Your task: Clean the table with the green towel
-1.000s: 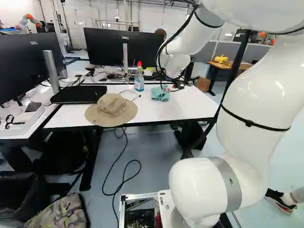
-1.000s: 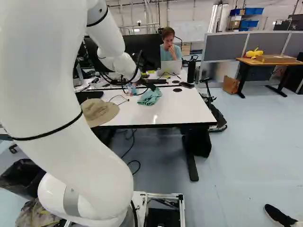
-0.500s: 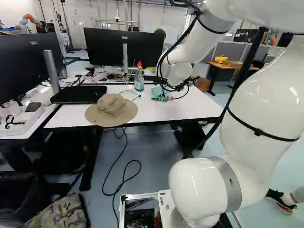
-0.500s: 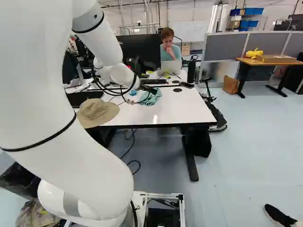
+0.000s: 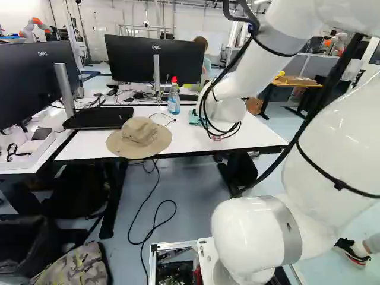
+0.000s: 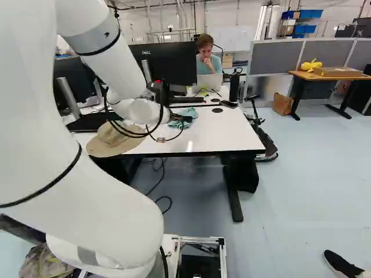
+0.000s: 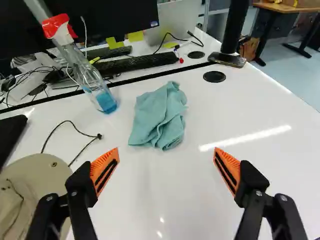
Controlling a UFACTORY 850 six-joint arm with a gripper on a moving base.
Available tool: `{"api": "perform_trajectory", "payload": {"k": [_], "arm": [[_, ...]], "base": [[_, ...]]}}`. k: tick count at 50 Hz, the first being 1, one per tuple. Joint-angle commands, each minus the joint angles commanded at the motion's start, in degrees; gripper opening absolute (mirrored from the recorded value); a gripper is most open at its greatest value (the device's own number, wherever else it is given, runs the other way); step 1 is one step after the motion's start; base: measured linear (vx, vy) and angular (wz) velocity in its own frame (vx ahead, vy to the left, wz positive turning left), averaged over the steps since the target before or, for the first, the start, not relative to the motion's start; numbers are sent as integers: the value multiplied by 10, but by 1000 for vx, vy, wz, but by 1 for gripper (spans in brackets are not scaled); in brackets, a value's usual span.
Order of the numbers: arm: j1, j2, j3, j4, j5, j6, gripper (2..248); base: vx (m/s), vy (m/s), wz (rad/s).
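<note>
My gripper (image 7: 166, 153) stands open, the green towel (image 7: 159, 117) crumpled ahead on the white surface (image 7: 167, 200).
Closing short could miss the cloth — and drifting toward the spray bottle (image 7: 90, 77) could topple it.

A tan bucket hat (image 5: 139, 132) lies crown up left of the middle of the left base view, a thin black cable (image 7: 91, 135) just beside it and a clear spray bottle (image 5: 174, 104) with a red head upright beyond. A black monitor (image 5: 136, 59) stands at the upper middle, another robot (image 5: 28, 28) at the upper left, a camouflage bag (image 5: 74, 268) at the lower left. At the upper right of the right base view, a yellow toy (image 6: 309, 65) and a cardboard box (image 6: 339, 72) sit on a wooden-topped desk (image 6: 310, 76)
</note>
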Motion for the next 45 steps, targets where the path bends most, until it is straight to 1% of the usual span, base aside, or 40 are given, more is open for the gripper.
{"api": "perform_trajectory", "payload": {"k": [13, 22, 45], "arm": [[1, 29, 62, -30, 61, 0, 247], [2, 45, 96, -47, 94, 0, 247], [3, 76, 163, -79, 161, 0, 247]], "base": [[0, 0, 0], [0, 0, 0], [0, 0, 0]]}}
